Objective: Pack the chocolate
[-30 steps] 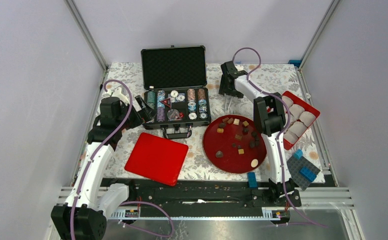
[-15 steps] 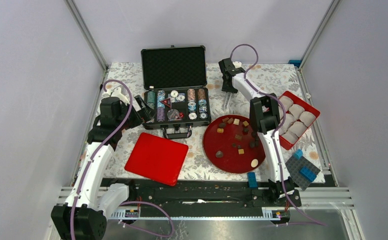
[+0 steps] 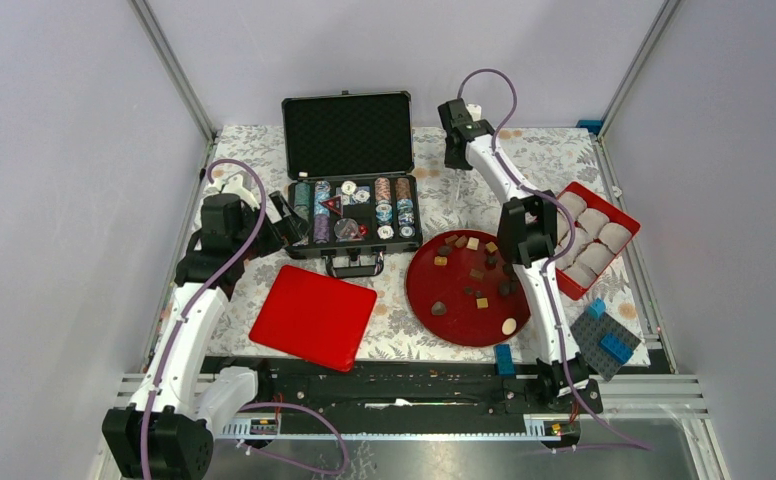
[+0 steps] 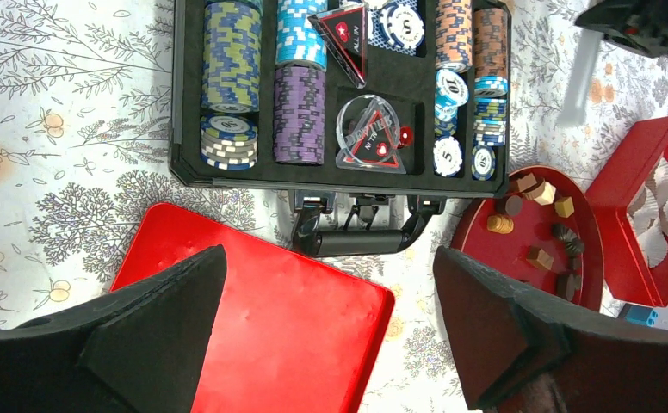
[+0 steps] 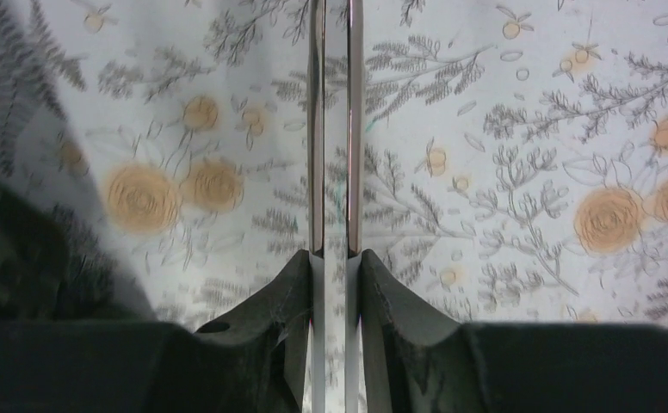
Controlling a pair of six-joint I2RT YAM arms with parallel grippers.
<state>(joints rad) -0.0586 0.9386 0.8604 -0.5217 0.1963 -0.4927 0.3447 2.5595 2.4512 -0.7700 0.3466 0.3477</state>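
Observation:
The chocolate (image 3: 473, 243) lies as several small dark brown, tan and cream pieces scattered on a round dark red plate (image 3: 444, 325), also visible as chocolate (image 4: 537, 189) at the right of the left wrist view. My right gripper (image 3: 456, 150) hangs over the flowered cloth at the back of the table, well behind the plate. It is shut (image 5: 334, 258) on a pair of metal tweezers (image 5: 316, 129), whose two blades run almost together with nothing between them. My left gripper (image 3: 289, 225) stands wide open (image 4: 330, 267) and empty, above the red lid.
A red square lid (image 3: 314, 315) lies front left. An open black case (image 3: 347, 135) of poker chips stands at the back centre. A red tray (image 3: 627, 218) with white paper cups sits at the right. Blue bricks (image 3: 614, 345) on a grey baseplate lie front right.
The right gripper has moved away from the plate toward the back of the table, and its jaws have squeezed the tweezers nearly closed. The left arm has not moved.

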